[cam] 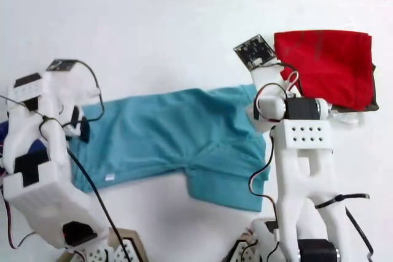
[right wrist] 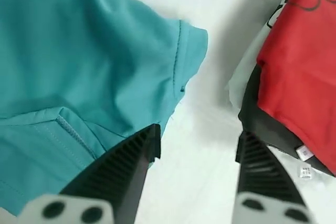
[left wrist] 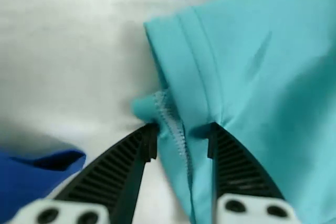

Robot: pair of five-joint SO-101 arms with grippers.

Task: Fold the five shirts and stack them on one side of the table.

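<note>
A teal shirt [cam: 178, 139] lies spread and partly folded across the middle of the white table [cam: 153, 41]. My left gripper [cam: 83, 128] is at its left edge. In the left wrist view that gripper [left wrist: 181, 140] is open, and the stitched hem of the teal shirt [left wrist: 262, 77] lies between the two fingers. My right gripper [cam: 261, 105] is at the shirt's right corner. It stands wide open [right wrist: 198, 145] over bare table, between the teal shirt [right wrist: 68, 66] and a stack. A folded red shirt [cam: 325, 65] tops that stack, with a black shirt [right wrist: 262, 124] under it.
A blue shirt [left wrist: 42, 177] lies bunched at the table's left side, beside the left arm [cam: 37, 170]. The stack sits at the far right. The far edge of the table is bare white surface.
</note>
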